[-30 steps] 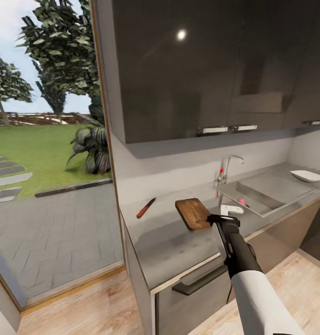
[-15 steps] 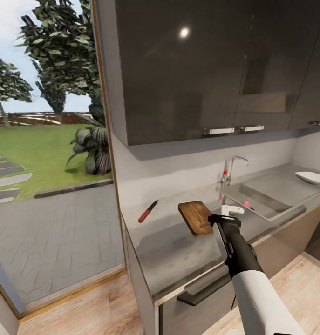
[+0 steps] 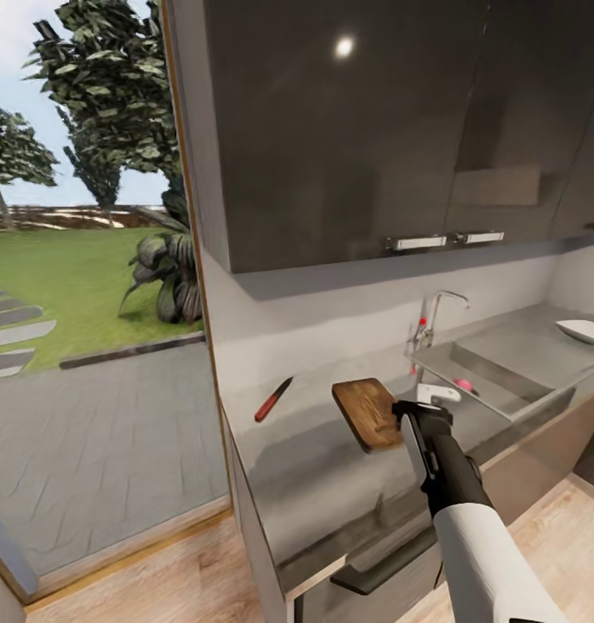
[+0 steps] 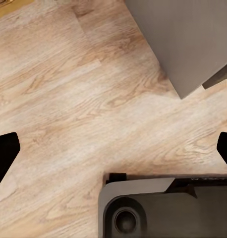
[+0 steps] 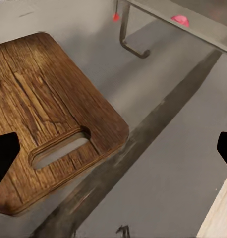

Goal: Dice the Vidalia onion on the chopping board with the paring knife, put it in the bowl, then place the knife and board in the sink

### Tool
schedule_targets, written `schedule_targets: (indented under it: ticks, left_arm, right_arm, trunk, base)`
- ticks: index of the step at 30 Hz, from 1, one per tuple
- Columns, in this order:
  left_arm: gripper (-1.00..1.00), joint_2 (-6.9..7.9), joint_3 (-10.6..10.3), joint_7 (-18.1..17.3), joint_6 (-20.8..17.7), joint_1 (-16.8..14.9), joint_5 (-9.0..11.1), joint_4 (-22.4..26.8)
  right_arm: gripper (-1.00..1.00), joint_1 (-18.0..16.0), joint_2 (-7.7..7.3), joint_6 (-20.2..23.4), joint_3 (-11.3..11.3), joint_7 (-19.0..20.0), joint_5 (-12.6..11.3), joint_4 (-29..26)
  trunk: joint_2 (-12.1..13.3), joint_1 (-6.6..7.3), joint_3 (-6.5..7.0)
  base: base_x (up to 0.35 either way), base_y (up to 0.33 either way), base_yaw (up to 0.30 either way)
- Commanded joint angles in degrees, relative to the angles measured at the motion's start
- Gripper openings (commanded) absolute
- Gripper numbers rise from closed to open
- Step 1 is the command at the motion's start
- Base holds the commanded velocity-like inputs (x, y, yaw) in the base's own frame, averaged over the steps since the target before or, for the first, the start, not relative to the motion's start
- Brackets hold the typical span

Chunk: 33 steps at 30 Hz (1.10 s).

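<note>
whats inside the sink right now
In the sink a small pinkish-red Vidalia onion rests near the basin's left end, below the tap. The near wall covers part of the basin floor, so the drain is out of sight.

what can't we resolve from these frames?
- Vidalia onion: head view, a small pink patch, lower part hidden by the sink wall.
- bowl: head view, cut off by the frame edge.
- right claw: right wrist view, fingertips cut by the edges.
- paring knife: too small for blade detail.
</note>
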State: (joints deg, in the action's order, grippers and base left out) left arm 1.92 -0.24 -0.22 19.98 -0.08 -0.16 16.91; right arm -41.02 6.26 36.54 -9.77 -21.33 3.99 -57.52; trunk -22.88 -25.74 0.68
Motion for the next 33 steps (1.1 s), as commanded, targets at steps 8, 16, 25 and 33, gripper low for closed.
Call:
schedule_targets:
  ticks: [8,16,25,33]
  left_arm:
    - [1.00,0.01,-0.02,-0.01,0.18,-0.01,0.04,-0.03]
    - [1.00,0.01,-0.08,-0.04,0.18,-0.01,0.07,-0.04]
    - [1.00,0.01,-0.22,-0.04,0.15,-0.01,0.06,-0.04]
    - [1.00,0.01,-0.52,-0.04,0.15,-0.01,0.07,-0.03]
  right_arm:
    - [1.00,-0.02,-0.01,0.38,-1.00,0.11,0.44,0.02]
    - [1.00,-0.02,-0.01,0.36,-1.04,-0.04,0.49,0.82]
    - [1.00,-0.02,0.02,0.33,-1.04,-0.11,0.50,1.05]
    - [1.00,-0.02,0.12,0.29,-1.03,-0.11,0.42,2.80]
  trunk:
    - [-0.04,-0.04,-0.71]
    - [-0.04,-0.04,-1.41]
    - [-0.04,-0.04,-2.20]
    - [-0.04,-0.04,-2.90]
  base:
    - [0.048,0.000,-0.011]
    - [0.003,0.000,-0.057]
    - [0.072,-0.025,-0.064]
    - [0.019,-0.012,-0.064]
